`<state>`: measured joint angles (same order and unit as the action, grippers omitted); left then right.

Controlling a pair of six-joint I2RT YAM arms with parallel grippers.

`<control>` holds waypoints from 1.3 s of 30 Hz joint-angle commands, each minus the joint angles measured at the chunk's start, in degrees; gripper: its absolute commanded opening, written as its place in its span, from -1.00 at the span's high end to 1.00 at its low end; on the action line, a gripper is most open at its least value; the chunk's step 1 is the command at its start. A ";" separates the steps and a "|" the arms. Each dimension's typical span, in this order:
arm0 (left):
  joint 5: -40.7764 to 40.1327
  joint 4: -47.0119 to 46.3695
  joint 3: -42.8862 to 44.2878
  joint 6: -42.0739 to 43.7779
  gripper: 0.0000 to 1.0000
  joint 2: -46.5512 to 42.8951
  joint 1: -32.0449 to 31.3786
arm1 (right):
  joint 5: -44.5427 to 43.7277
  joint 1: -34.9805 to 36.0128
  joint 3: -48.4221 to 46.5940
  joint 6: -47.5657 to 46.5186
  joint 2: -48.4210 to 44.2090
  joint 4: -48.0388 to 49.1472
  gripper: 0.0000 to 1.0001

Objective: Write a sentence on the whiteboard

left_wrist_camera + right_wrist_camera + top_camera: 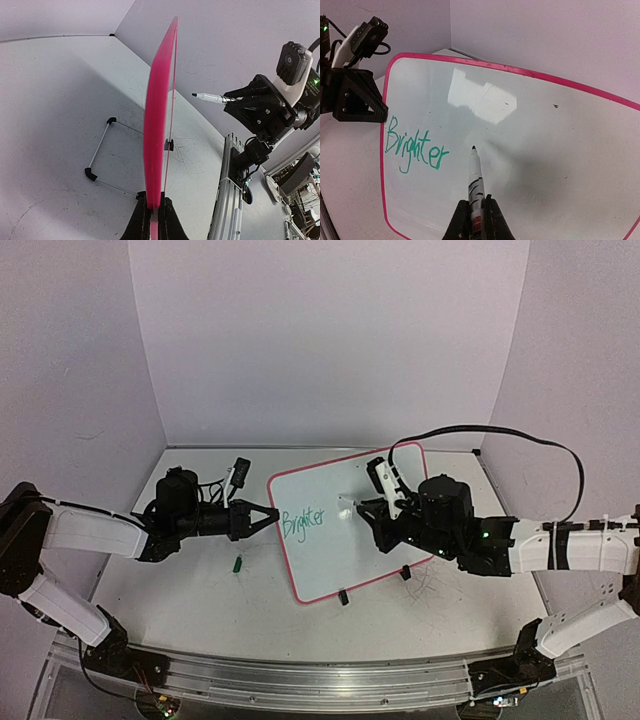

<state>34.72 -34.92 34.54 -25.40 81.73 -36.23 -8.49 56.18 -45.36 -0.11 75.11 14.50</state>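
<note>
The whiteboard, white with a red-pink frame, stands tilted mid-table. My left gripper is shut on its left edge; in the left wrist view the fingers pinch the pink edge. Of the sentence, only the green word "Brighter" shows, near the board's left side. My right gripper is shut on a white marker. The marker's dark tip points at the board just right of the word. In the left wrist view the marker stands a small gap off the board.
A small green cap lies on the table left of the board. The board's black feet and wire stand rest on the table. An aluminium rail runs along the near edge. A black cable arcs over the right arm.
</note>
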 commanded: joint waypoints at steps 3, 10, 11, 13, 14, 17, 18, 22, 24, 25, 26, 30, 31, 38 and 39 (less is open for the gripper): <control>-1.12 1.06 2.55 1.49 1.00 -1.40 0.10 | -3.15 -0.01 -1.04 1.44 -0.23 0.70 1.00; -1.04 1.31 2.68 1.55 1.00 -1.28 0.06 | -0.82 0.01 -1.74 0.80 0.78 0.90 1.00; -0.97 1.32 2.74 1.57 1.00 -1.24 0.07 | 0.22 0.02 -1.74 0.61 0.89 1.17 1.00; -0.87 1.31 2.83 1.59 1.00 -1.13 0.05 | 2.16 -0.01 -2.25 0.57 1.63 1.40 1.00; -0.83 1.33 2.86 1.62 1.00 -1.05 0.03 | 2.75 0.02 -2.52 0.58 2.00 1.40 1.00; -0.79 1.36 2.92 1.68 1.00 -1.05 0.09 | 2.88 -0.01 -3.16 0.60 2.84 1.55 1.00; -0.78 1.42 2.90 1.72 1.00 -1.10 0.08 | 2.60 -0.02 -3.36 0.62 2.99 1.72 1.00; -0.73 1.39 2.90 1.84 1.00 -1.07 0.10 | 1.91 0.04 -4.08 0.56 3.65 2.34 1.00; -0.65 1.38 2.93 1.84 1.00 -0.93 0.09 | 1.58 -0.02 -4.42 0.58 4.16 2.65 1.00; -0.60 1.39 2.98 1.84 1.00 -0.88 0.07 | 1.18 -0.02 -4.67 0.62 4.51 2.73 1.00; -0.55 1.43 2.99 1.84 1.00 -0.85 0.10 | 0.75 -0.02 -4.85 0.72 4.79 2.72 1.00; -0.52 1.42 2.96 1.93 1.00 -0.98 0.05 | -0.79 -0.03 -5.59 1.03 5.70 2.72 1.00; -0.49 1.39 2.91 1.92 1.00 -0.96 0.03 | -1.10 -0.01 -5.70 1.15 5.84 2.72 1.00; -0.48 1.43 2.89 2.08 1.00 -0.94 0.04 | -1.88 -0.03 -5.87 1.76 6.78 2.03 1.00; -0.51 1.42 2.90 2.10 1.00 -0.92 0.04 | -1.94 -0.02 -5.93 1.90 6.93 1.74 1.00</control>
<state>34.76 -34.33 34.92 -25.23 81.73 -36.23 -8.76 56.16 -48.64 0.93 81.07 15.40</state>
